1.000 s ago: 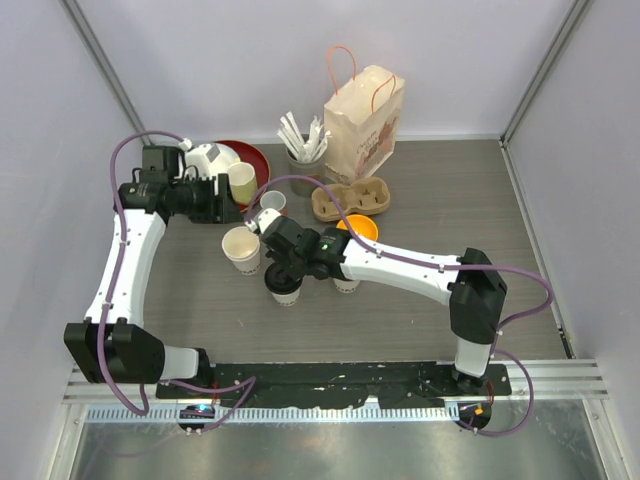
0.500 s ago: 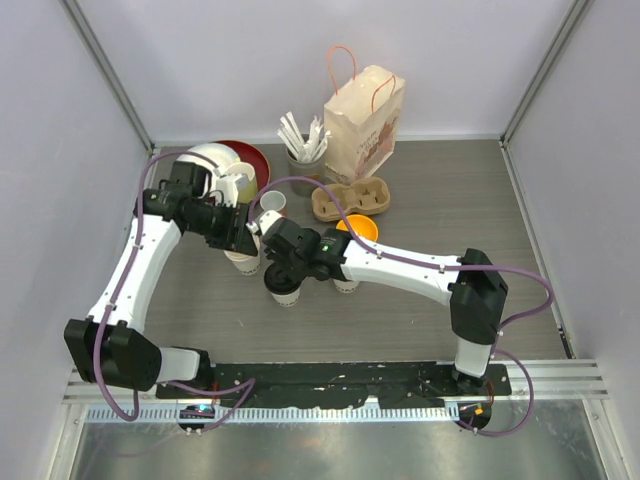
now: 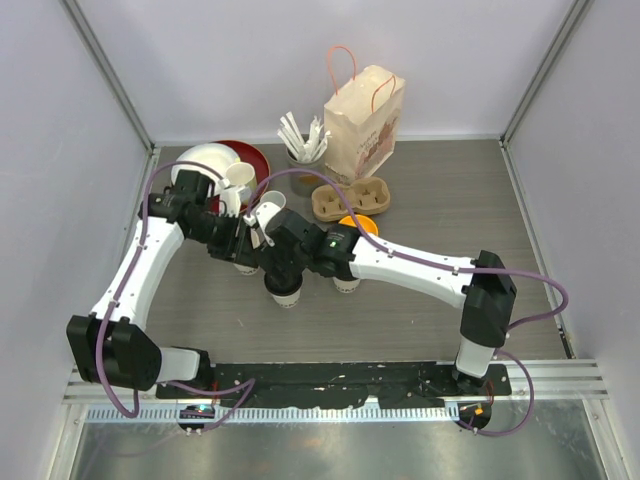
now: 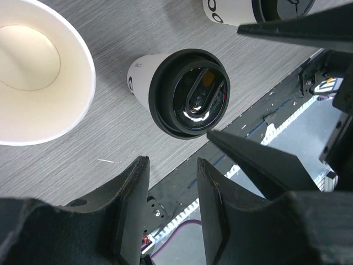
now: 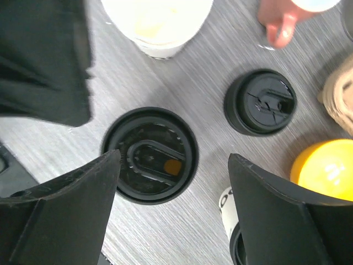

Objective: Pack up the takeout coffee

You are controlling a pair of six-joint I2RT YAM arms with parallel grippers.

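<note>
One takeout coffee cup (image 5: 150,154), cream-white with a black lid, stands on the table directly below my right gripper (image 5: 174,160). That gripper is open, its fingers apart on either side above the lid and not touching it. In the left wrist view the same cup (image 4: 187,91) shows, and in the top view (image 3: 286,291). A second lidded cup (image 3: 346,285) stands just to its right, half hidden in the right wrist view (image 5: 237,232). My left gripper (image 4: 171,210) hovers close by, open with nothing between its fingers, next to an unlidded paper cup (image 4: 33,72).
A black lid (image 5: 260,102) sits beyond the cups; what is under it I cannot tell. A cardboard cup carrier (image 3: 350,198), paper bag (image 3: 365,125), orange bowl (image 3: 362,226), pink-handled cup (image 5: 281,22), green mug (image 3: 240,178), red bowl (image 3: 250,156) and stirrer cup (image 3: 305,150) crowd the back.
My right gripper has gone from shut to wide open over the lidded cup. The left arm has swung right and nearer, now beside the right gripper over the lidded cup.
</note>
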